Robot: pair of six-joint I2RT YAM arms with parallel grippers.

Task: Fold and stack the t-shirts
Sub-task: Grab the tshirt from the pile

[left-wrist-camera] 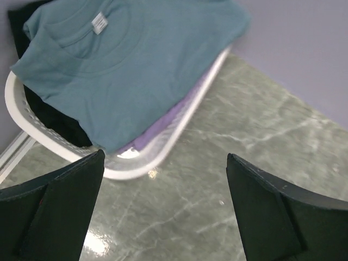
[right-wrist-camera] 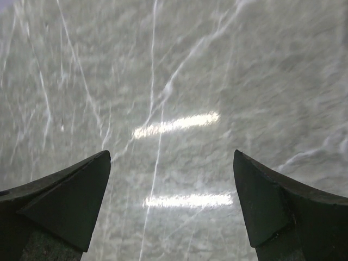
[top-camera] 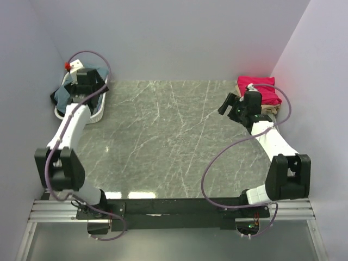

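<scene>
The left gripper (left-wrist-camera: 165, 155) hung with its jaws spread wide and nothing between them, above the near rim of the white slatted basket (left-wrist-camera: 182, 114) and the marble table (left-wrist-camera: 244, 163) beside it. The right gripper (right-wrist-camera: 171, 153) was likewise wide open and empty over bare, streaked marble.

The table's whole middle lay open between the two arms. It was bounded by pale walls (top-camera: 179, 38) on the left, back and right. The basket stood at the far left edge against the left wall, and the left gripper sat directly over it in the top view.

The teal-blue t-shirt (left-wrist-camera: 125, 60) lay on top of the basket's load, neck toward the wall, its cloth spilling over the rim on the far side. Under it showed a black cloth (left-wrist-camera: 57, 117) and a strip of lilac cloth (left-wrist-camera: 163, 122).

In the far right corner the crimson-pink t-shirt (top-camera: 260, 89) lay folded on the beige t-shirt (top-camera: 270, 110), close against the right wall, with the right gripper just to their left. A purple cable (top-camera: 215, 163) looped from the right arm over the table's near part.

A small grey neck tag (left-wrist-camera: 99, 23) sat inside the teal collar; its print was too small to read.
</scene>
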